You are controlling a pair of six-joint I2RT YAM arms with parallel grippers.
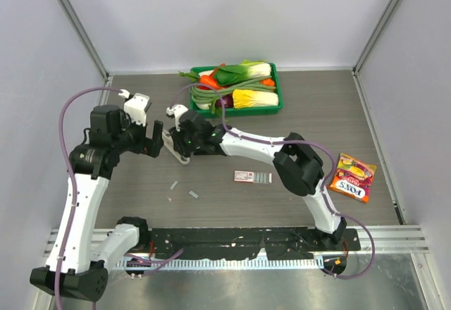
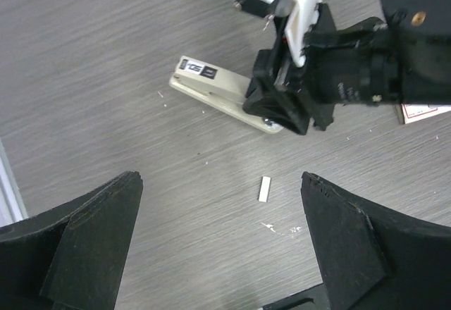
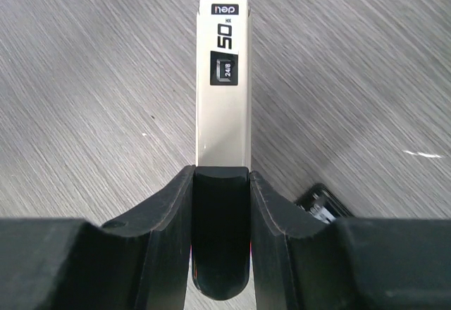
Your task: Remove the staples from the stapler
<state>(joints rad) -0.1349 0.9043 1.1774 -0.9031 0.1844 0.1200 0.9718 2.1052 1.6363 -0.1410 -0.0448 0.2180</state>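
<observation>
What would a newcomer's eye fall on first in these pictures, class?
The right jaws clamped on a cream stapler left of centre, with the left jaws wide open beside it. Next, the green tray of vegetables at the far edge, and the bright candy bag on the right.

Right gripper (image 3: 221,183) blocks one end of the stapler (image 3: 224,91); its labelled end and the table (image 2: 106,77) around the staples (image 2: 264,189) are accessible.
</observation>
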